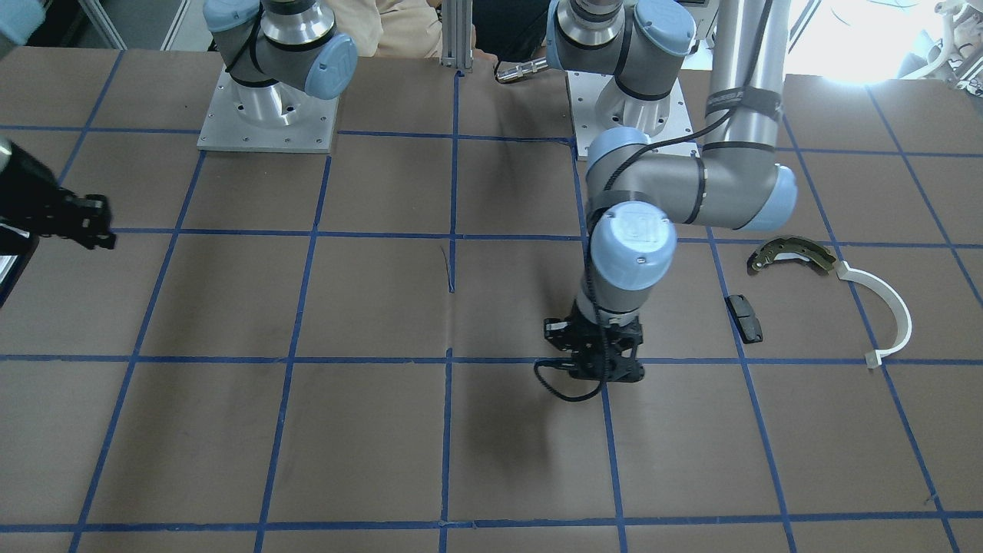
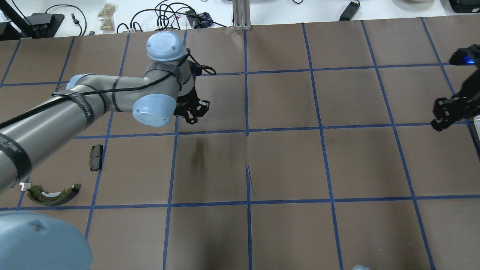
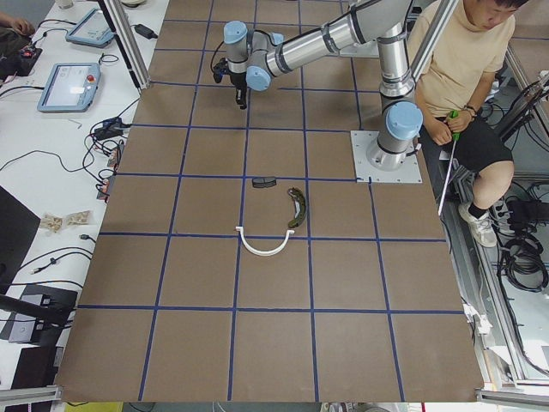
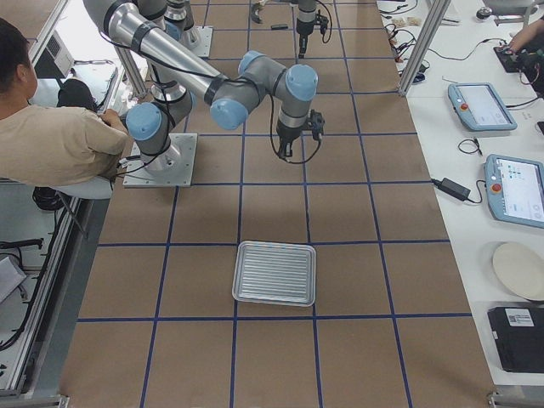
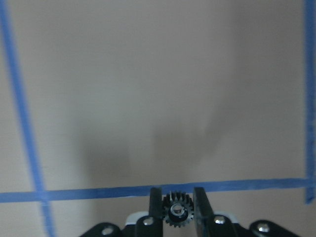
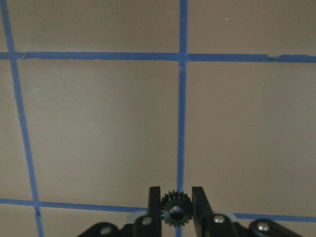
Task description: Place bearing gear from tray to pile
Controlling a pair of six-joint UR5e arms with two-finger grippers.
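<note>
Brown table point(image 1: 384, 292), gridded with blue tape. The left gripper point(image 5: 177, 195) hangs over the middle of the surface, a little toward the edge opposite the arm bases. Its jaws are closed narrow on a small black toothed gear point(image 5: 176, 210), pinched between the two fingers and clear of the table. The right gripper point(image 6: 176, 193) hangs toward the right end, its jaws likewise clamped on a second gear point(image 6: 175, 209). The tray point(image 4: 274, 274) lies flat near the right end, about mid-width, between the right gripper and that end. The pile sits in the left half, well apart from the left gripper: a brake shoe point(image 1: 791, 255), a white arc point(image 1: 895, 307) just beside it on the left-end side, and a black pad point(image 1: 745, 317) near both.
</note>
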